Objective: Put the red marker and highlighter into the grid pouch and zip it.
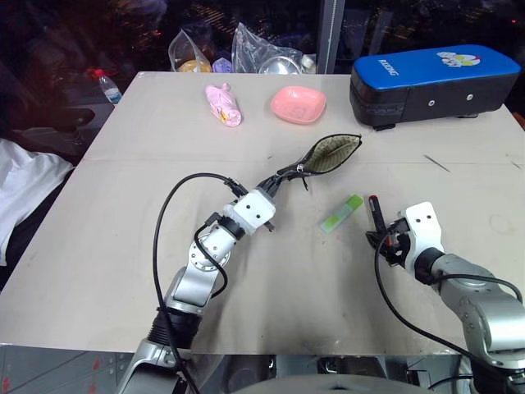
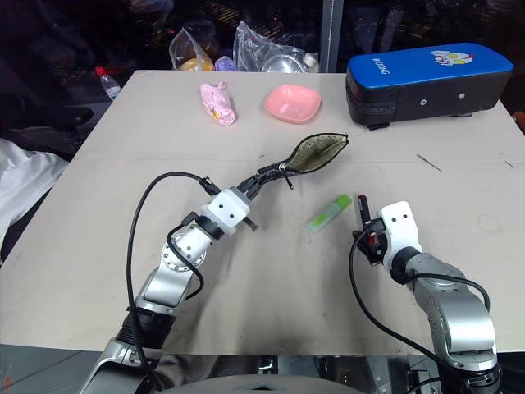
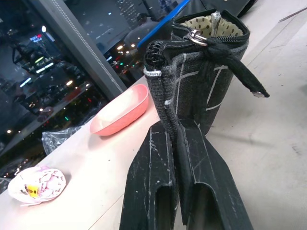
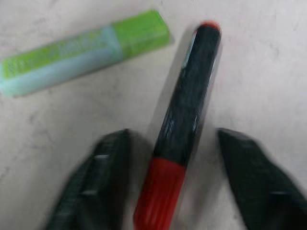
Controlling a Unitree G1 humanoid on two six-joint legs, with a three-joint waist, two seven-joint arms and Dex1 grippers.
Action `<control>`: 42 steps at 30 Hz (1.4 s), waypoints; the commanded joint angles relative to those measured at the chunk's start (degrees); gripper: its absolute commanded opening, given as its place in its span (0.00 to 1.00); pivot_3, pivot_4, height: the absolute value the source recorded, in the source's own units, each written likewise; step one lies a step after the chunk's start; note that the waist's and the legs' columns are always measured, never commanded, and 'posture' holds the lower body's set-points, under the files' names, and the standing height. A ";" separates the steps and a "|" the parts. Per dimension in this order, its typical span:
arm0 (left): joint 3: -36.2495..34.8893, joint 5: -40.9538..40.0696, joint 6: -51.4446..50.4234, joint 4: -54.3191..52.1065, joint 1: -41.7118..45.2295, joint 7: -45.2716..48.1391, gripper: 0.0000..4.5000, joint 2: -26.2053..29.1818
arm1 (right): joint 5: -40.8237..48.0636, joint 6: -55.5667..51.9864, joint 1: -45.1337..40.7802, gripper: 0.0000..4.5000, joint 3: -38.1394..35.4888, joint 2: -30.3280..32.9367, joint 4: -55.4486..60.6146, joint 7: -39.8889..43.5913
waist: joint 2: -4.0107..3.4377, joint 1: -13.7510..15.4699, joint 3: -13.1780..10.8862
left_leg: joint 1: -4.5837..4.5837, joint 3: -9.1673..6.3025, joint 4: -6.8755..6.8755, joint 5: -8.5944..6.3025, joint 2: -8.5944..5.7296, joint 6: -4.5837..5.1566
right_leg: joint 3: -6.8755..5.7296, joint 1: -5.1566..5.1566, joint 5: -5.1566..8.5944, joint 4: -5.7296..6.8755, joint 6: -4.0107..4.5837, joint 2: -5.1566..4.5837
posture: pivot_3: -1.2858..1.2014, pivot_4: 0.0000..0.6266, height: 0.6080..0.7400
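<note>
A: Where's the marker [image 4: 184, 100]?
B: Flat on the table [image 1: 123, 246], on the right side, lying between the two fingers of the right pincer [image 1: 383, 234]. The fingers stand spread on either side of it, with a gap to the barrel on each side, so nothing is pinched. Its black part points away from the wrist and the red part lies nearest the wrist.
A: And the highlighter [image 1: 341, 213]?
B: Just beside the marker, toward the middle of the table, apart from it and lying at a slant.
A: The pouch [image 1: 328, 154]?
B: Held up off the table by the left pincer [image 1: 273, 187], whose fingers are pressed together on one end of it. The mouth is unzipped and gapes, showing a pale dotted lining, and the zip pull with its black cord hangs at the near end of the opening.
A: Anything else on the table?
B: At the far edge, a pink bowl [image 1: 299, 104], a pink wrapped bundle [image 1: 223, 105] left of it, a big blue-and-black case [image 1: 435, 82] on the right, and clear plastic bags [image 1: 246, 51] behind the bowl.
</note>
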State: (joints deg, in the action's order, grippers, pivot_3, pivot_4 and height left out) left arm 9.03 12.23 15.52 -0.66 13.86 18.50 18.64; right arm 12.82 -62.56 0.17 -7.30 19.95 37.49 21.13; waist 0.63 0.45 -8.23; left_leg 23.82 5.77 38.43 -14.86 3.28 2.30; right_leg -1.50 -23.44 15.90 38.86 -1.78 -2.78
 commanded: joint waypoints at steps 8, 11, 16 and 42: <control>-0.59 -1.08 0.81 -1.62 0.90 0.33 0.00 0.29 | 2.10 5.91 -5.50 0.07 -5.84 16.85 0.06 7.31 | -0.01 0.19 -0.01 | 0.00 0.03 0.04 -0.11 -0.05 0.19 | 0.06 0.00 0.00 0.00 0.00 -0.01 | 0.52 0.24 0.98; -0.26 -1.13 1.44 -1.07 1.50 0.79 0.00 0.40 | -0.70 16.23 -8.47 0.07 -3.31 26.15 -2.58 12.63 | 0.00 0.19 -0.02 | -0.01 -0.03 0.03 -0.12 -0.08 0.21 | 0.02 0.01 0.00 0.00 0.00 0.03 | 0.52 0.24 0.98; 0.47 -0.73 2.59 -0.50 2.55 1.32 0.00 0.38 | -8.38 36.94 -18.98 0.07 7.36 36.36 -11.59 22.65 | 0.04 -0.28 -0.06 | -0.01 -0.10 -0.01 -0.11 -0.07 0.19 | 0.00 0.00 0.00 -0.02 0.00 0.14 | 0.52 0.24 0.98; 1.85 -4.12 4.61 0.04 4.78 4.79 0.00 -0.73 | -26.24 85.03 -47.70 0.47 26.13 24.64 -47.87 33.50 | 0.03 -0.61 -0.09 | -0.04 0.26 0.10 0.06 0.10 -0.10 | 0.15 -0.04 0.00 0.00 0.00 0.04 | 0.52 0.24 0.98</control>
State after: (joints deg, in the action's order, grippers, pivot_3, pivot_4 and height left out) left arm 11.74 9.86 20.66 1.09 18.50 23.55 18.23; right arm -15.10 22.72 -47.30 21.71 44.31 -11.37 54.63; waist 0.66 -0.16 -8.32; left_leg 23.79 6.04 38.54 -14.80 3.38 2.20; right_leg -1.35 -23.47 15.90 38.87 -1.77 -2.75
